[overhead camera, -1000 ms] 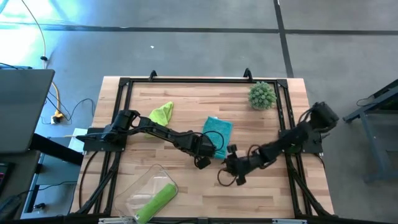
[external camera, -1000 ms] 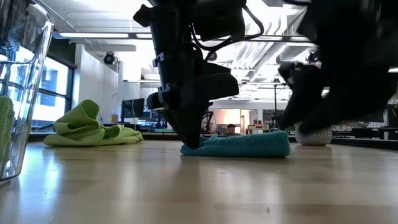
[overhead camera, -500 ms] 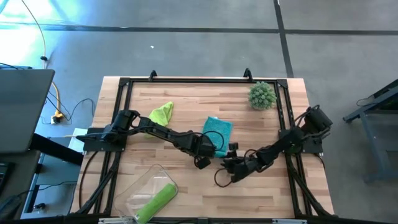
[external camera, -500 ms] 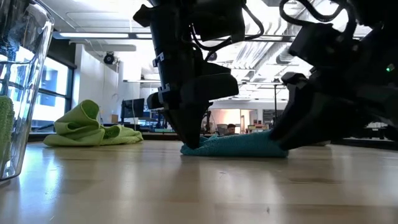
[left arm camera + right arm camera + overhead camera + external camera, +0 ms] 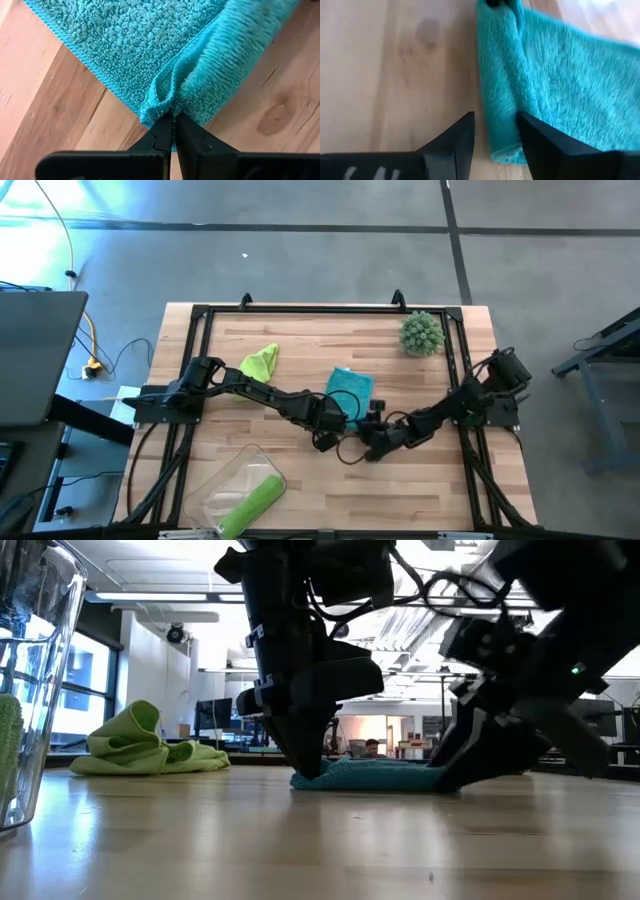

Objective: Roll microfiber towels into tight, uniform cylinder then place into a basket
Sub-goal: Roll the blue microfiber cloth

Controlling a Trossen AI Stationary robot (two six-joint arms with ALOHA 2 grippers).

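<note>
Teal towel (image 5: 350, 391) is lying flat near the middle of the wooden table (image 5: 430, 480), its near edge curled into the start of a roll. Left gripper (image 5: 173, 131) is sitting at one end of that curled edge, fingers pressed together and pinching a small fold of the teal cloth — exactly as it was a second ago. Right gripper (image 5: 496, 131) is the one that differs: a second ago it was out on bare wood, clear of the cloth, and now it is closing in on the other end of the rolled edge, its fingers spread with the roll's corner lying just beyond the gap between them, not gripped. In the low view, the right arm is now covering the towel end that earlier stood in plain sight. Crumpled lime green towel (image 5: 260, 361) is resting toward the far left of the table, unmoved. Rolled lime green towel (image 5: 251, 506) is lying inside the clear basket (image 5: 222, 486) at the near left — also unchanged.
</note>
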